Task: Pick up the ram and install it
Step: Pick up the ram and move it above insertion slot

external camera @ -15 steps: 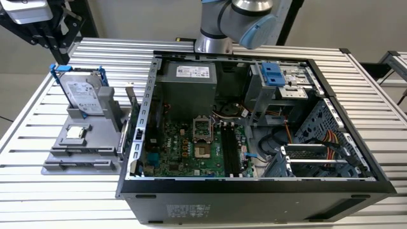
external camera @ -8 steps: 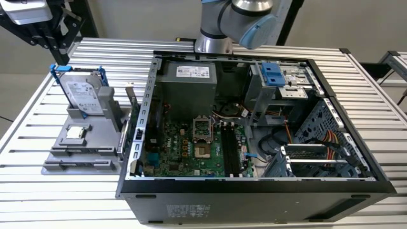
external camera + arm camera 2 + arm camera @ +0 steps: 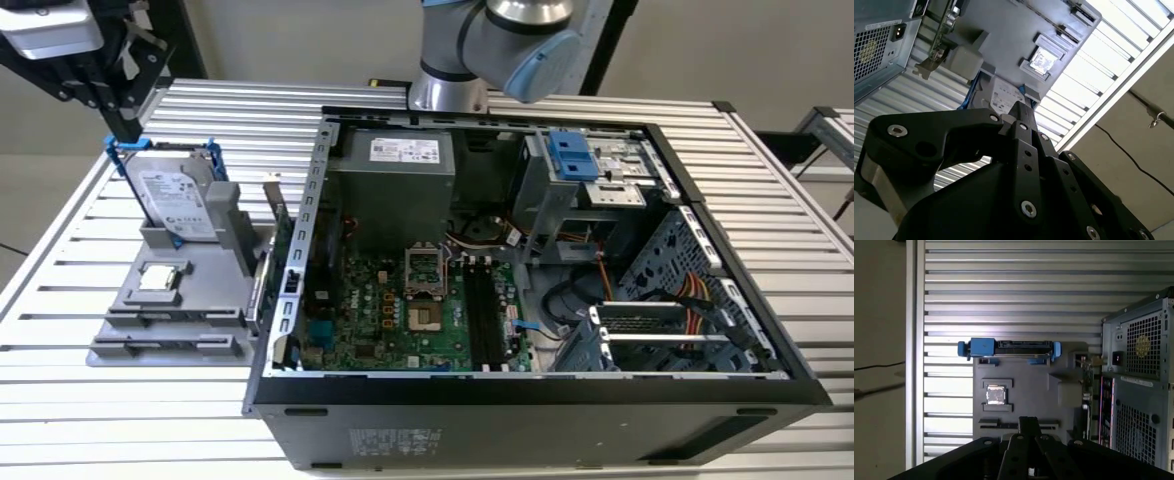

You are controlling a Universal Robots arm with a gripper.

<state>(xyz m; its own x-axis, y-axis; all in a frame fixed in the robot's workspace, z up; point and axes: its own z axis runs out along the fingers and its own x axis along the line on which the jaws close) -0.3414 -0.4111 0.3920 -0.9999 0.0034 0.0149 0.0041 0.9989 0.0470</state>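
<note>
- The gripper (image 3: 127,128) hangs at the exterior view's far left, just above the hard drive (image 3: 176,198), its fingers pressed together and holding nothing.
- The ram (image 3: 1085,395) stands on edge in the grey holder (image 3: 1024,390), on the side nearest the computer case (image 3: 534,400).

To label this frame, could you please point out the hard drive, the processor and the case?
hard drive (image 3: 171,195), exterior view, on its silver labelled face.
processor (image 3: 160,277), exterior view, on the middle of its silver lid.
case (image 3: 534,415), exterior view, on its black outer wall.
</note>
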